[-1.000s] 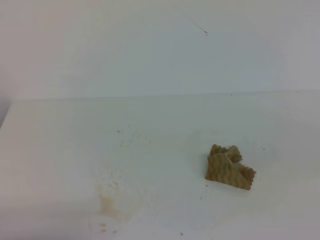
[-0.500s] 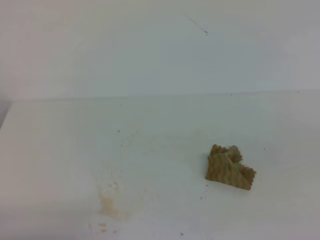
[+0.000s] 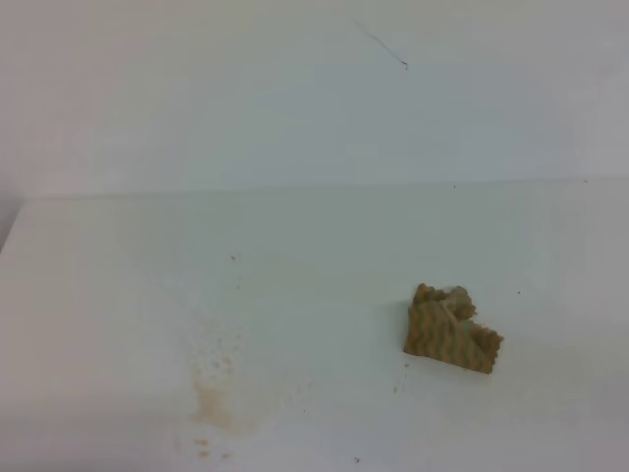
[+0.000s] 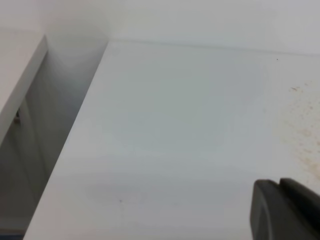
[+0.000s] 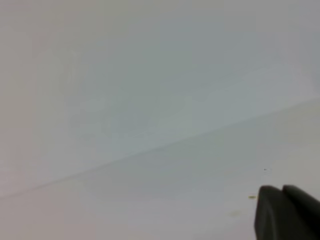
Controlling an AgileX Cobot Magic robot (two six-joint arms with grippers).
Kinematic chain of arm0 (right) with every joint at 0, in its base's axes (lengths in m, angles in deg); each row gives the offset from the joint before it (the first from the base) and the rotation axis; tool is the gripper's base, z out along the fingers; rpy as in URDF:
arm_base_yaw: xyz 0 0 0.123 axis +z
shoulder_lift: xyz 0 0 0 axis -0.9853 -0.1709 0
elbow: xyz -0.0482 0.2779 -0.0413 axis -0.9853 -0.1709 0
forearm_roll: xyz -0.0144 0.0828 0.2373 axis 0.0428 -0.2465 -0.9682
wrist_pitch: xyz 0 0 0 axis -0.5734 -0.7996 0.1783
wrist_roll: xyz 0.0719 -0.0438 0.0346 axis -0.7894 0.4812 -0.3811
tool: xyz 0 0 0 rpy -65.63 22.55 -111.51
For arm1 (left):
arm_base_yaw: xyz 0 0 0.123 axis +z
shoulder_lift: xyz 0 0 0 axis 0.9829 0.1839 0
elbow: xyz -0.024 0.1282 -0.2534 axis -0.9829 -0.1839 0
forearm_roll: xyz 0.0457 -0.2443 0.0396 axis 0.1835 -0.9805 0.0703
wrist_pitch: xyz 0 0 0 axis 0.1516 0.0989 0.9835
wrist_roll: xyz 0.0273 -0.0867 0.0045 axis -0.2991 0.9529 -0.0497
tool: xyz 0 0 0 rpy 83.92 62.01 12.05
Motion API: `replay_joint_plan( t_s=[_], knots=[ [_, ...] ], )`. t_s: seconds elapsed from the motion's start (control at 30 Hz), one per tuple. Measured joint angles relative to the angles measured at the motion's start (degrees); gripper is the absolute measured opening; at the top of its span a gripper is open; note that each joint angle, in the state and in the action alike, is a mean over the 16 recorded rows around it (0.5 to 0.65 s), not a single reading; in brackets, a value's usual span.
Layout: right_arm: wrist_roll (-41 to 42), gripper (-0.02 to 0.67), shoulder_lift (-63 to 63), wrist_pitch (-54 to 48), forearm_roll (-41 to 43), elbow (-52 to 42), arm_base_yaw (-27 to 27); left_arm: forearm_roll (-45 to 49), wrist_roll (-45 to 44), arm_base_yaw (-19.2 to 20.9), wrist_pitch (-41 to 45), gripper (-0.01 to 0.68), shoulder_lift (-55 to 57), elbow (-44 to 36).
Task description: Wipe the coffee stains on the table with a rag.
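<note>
The rag (image 3: pixel 450 329), a crumpled tan ribbed cloth, lies on the white table (image 3: pixel 324 256) right of the middle in the exterior high view. The coffee stains (image 3: pixel 211 398) form an orange-brown blotch with pale smears and specks near the front left. Some of these specks show at the right edge of the left wrist view (image 4: pixel 305 132). Neither gripper appears in the exterior high view. My left gripper (image 4: pixel 279 182) shows only as dark fingertips pressed together, holding nothing. My right gripper (image 5: pixel 281 189) looks the same, shut and empty, over bare table.
A white wall (image 3: pixel 295 98) rises behind the table, with a small dark mark (image 3: pixel 404 65) on it. The table's left edge (image 4: pixel 70 150) drops into a shadowed gap, and another white surface (image 4: pixel 20 75) stands beyond it.
</note>
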State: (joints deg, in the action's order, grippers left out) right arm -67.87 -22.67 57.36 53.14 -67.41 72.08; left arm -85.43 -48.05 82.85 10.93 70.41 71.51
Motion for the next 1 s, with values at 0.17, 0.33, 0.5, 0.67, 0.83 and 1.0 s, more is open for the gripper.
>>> replay_joint_plan(
  t_s=[0.17, 0.33, 0.5, 0.67, 0.83, 1.0],
  knots=[
    [0.10, 0.000, 1.22, 6.12, -0.04, -8.58, -3.07, 0.00, 0.00, -0.01, 0.00, -0.003, 0.00, 0.00],
    [1.53, -0.001, 2.42, 7.33, 0.78, -14.27, -3.77, 0.00, 0.00, -0.02, 0.00, -0.002, 0.09, 0.00],
    [4.95, -0.001, 4.68, 5.86, 0.66, -17.20, -3.65, 0.00, 0.00, -0.04, 0.00, -0.002, 0.10, 0.00],
    [9.26, -0.001, 6.84, 3.80, 0.07, -18.07, -2.76, 0.00, 0.00, -0.04, 0.00, -0.002, 0.10, 0.00],
    [14.12, -0.002, 8.21, 3.38, -1.80, -18.08, -0.62, 0.00, 0.00, -0.05, 0.00, -0.002, -0.19, 0.00],
    [17.10, -0.002, 8.29, 3.44, -3.58, -18.08, 2.97, 0.00, 0.00, -0.06, -0.05, -0.002, -0.47, 0.00]
  ],
)
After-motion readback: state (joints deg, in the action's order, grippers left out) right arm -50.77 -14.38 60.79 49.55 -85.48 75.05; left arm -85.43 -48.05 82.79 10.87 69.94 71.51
